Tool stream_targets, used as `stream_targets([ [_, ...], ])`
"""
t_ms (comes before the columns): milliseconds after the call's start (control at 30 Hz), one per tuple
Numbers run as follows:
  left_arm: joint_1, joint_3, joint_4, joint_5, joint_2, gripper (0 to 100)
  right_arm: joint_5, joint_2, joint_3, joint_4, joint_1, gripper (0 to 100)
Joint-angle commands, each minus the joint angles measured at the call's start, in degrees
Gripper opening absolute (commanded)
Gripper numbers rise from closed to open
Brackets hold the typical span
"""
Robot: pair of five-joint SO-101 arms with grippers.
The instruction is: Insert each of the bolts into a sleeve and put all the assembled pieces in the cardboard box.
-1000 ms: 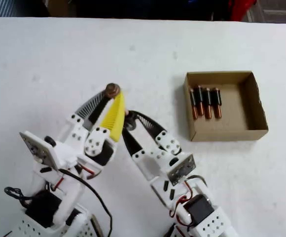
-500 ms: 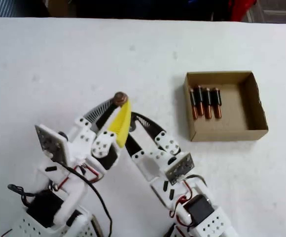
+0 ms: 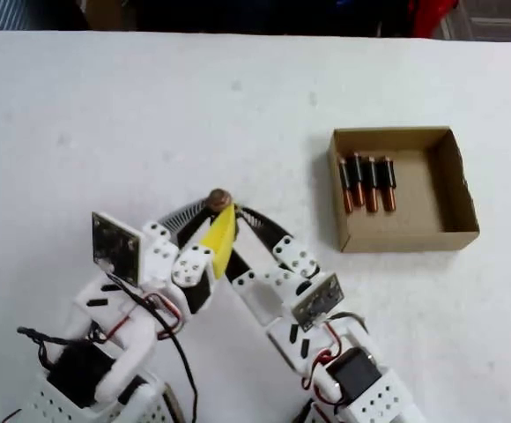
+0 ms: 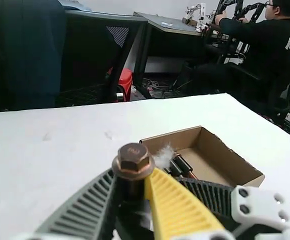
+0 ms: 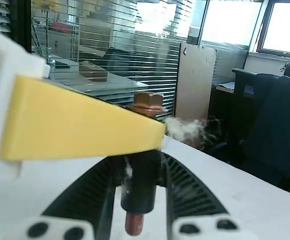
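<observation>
High view: left gripper [image 3: 215,211] clamps the bolt [image 3: 218,197] head-up; right gripper [image 3: 238,218] meets it from 4 o'clock; box [image 3: 427,181] with four pieces [image 3: 367,183] lies at 3 o'clock. Left wrist view: bolt [image 4: 133,161] head stands clear above. Right wrist view: right gripper [image 5: 140,172] pinches the sleeve [image 5: 140,190], probably to steady it; bolt tip shows below.

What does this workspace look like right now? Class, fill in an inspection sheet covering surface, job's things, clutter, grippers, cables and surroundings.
Surface: white table.
Job's things: four assembled pieces lie side by side in the cardboard box; a bolt, head up, passes through a sleeve, tip showing below.
Clutter: white fluff beside the bolt.
Grippers: left gripper shut on the bolt just under its head; right gripper at the sleeve, grip unclear.
Cables: black cable and red wires at the arms' bases, away from the box.
Surroundings: window blinds, office chair.
</observation>
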Motion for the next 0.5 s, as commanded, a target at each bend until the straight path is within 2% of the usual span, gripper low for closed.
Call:
stream_targets([
  [0, 0.6, -0.4, -2.4, -0.1, -0.1, 2, 0.7, -0.2, 0.5, -0.1, -0.2, 1.7],
  [167, 0.5, -0.4, -3.0, -8.6, -0.2, 6, 0.7, -0.2, 0.5, 0.0, 0.0, 1.7],
  [333, 0.5, -0.4, -2.9, -8.8, -0.3, 15, 0.7, -0.2, 0.5, 0.0, 0.0, 1.7],
  [467, 0.5, -0.4, -2.8, -8.8, -0.3, 17, 0.7, -0.6, 0.5, 2.0, 0.0, 1.7],
])
